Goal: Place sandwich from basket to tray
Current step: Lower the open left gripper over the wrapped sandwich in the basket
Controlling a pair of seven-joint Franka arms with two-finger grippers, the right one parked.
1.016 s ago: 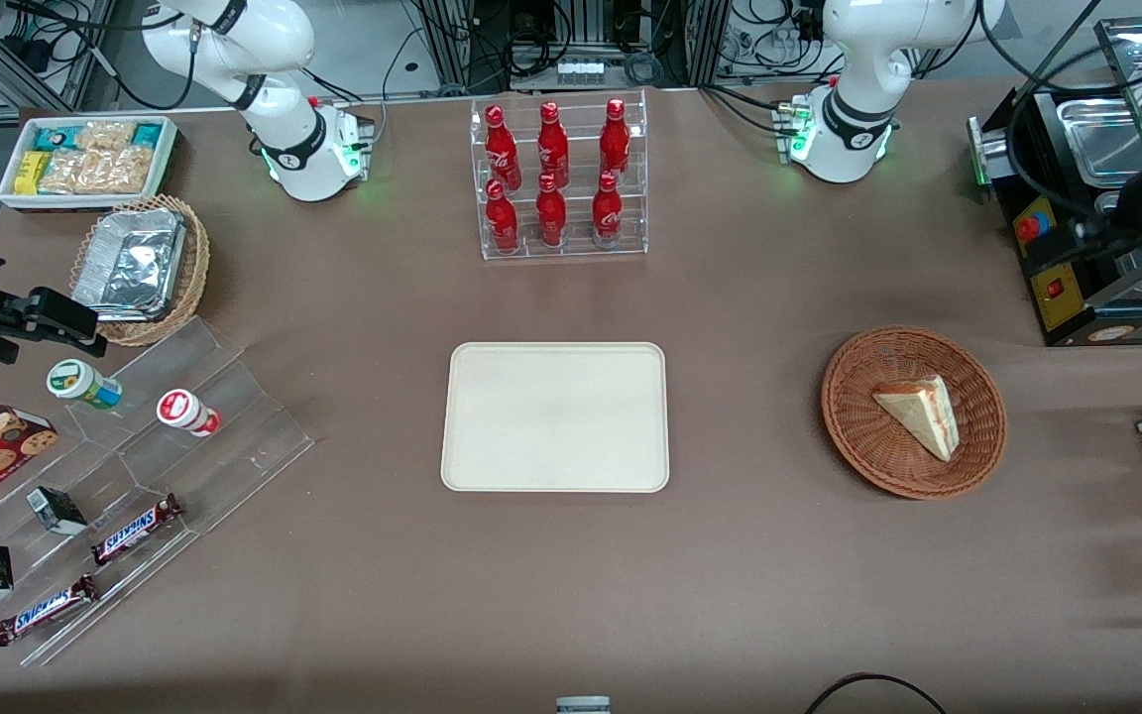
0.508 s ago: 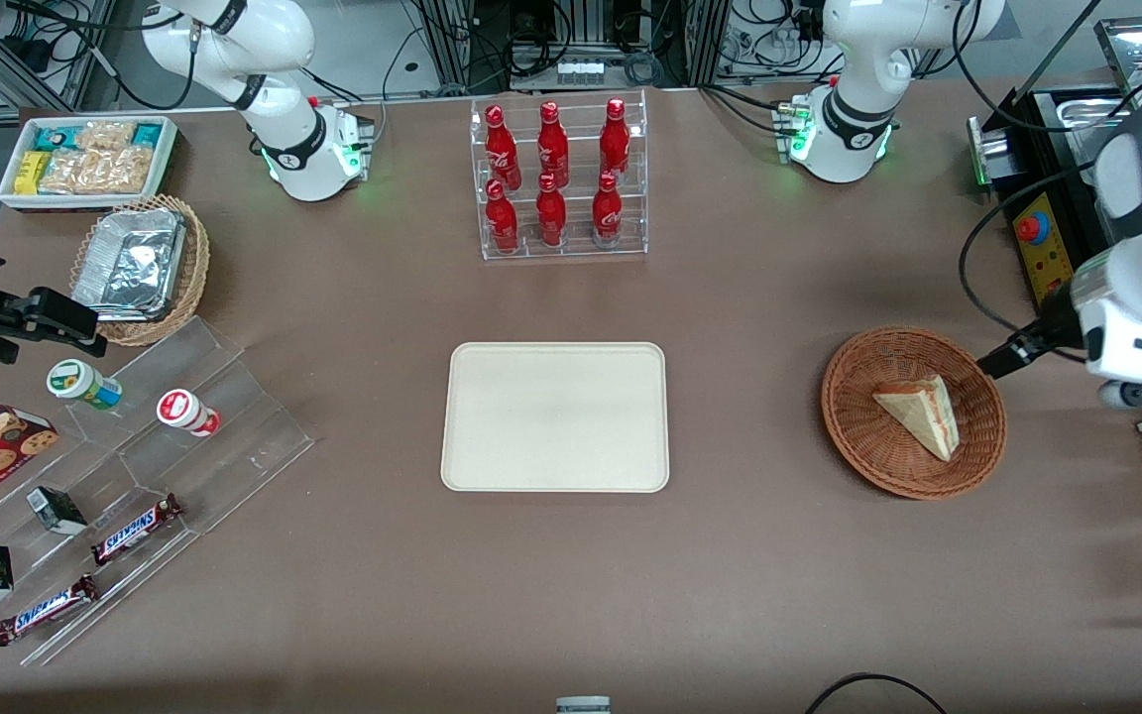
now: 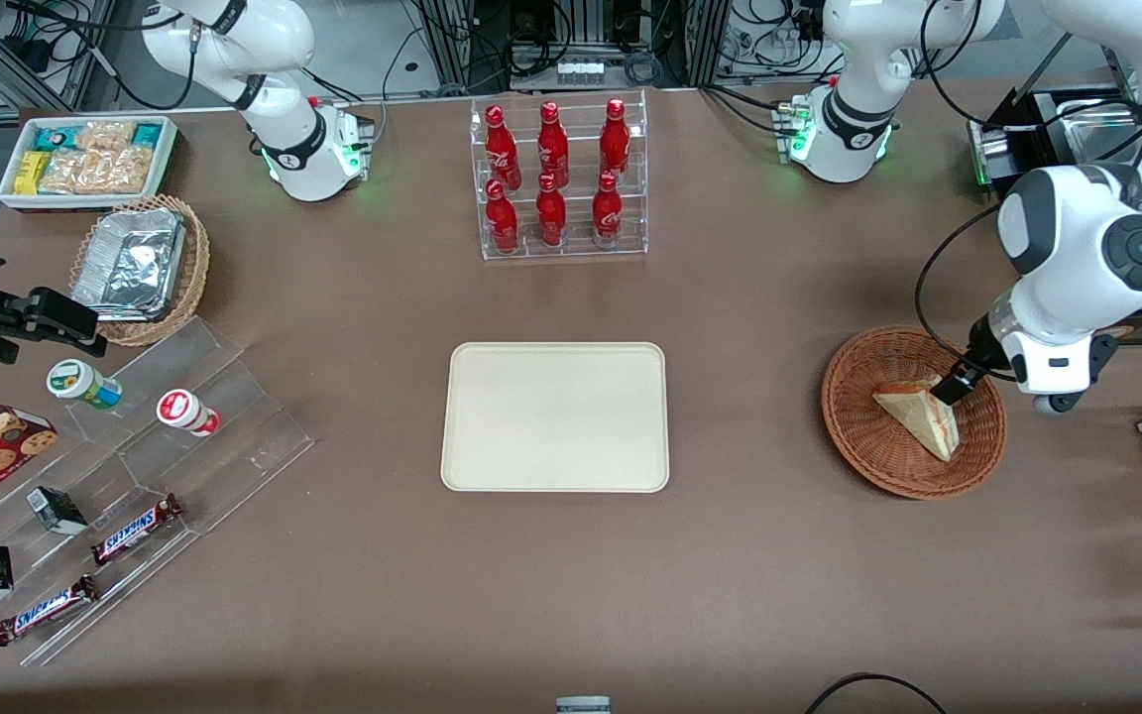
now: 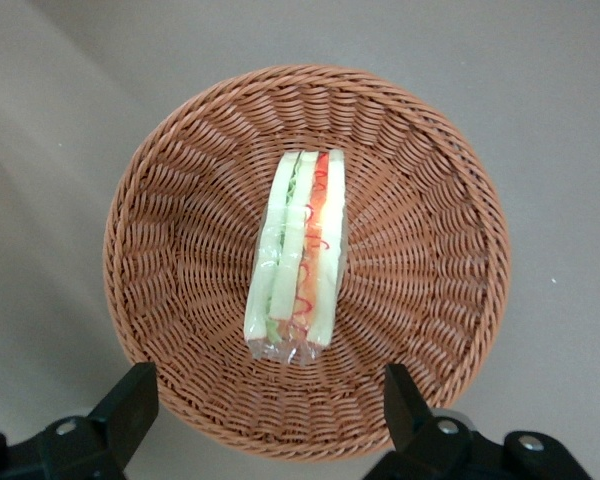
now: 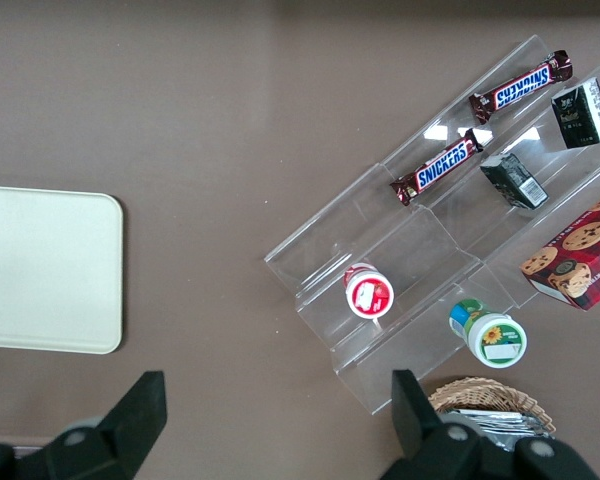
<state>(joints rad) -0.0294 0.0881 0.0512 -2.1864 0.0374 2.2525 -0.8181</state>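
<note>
Gripper [image 4: 262, 410] of the left arm hangs above the wicker basket [image 4: 170, 180], with its two fingers [image 4: 128, 405] spread wide apart and holding nothing. Between them, lower down, the sandwich [image 4: 300, 255] lies in the middle of the basket, its cut edge with red and green filling facing up. I think the soft bread can be squashed if the fingers close too hard, and a finger can catch the woven wall and drag the basket. The tray [image 3: 556, 416] waits empty, well apart, toward the parked arm's end.
</note>
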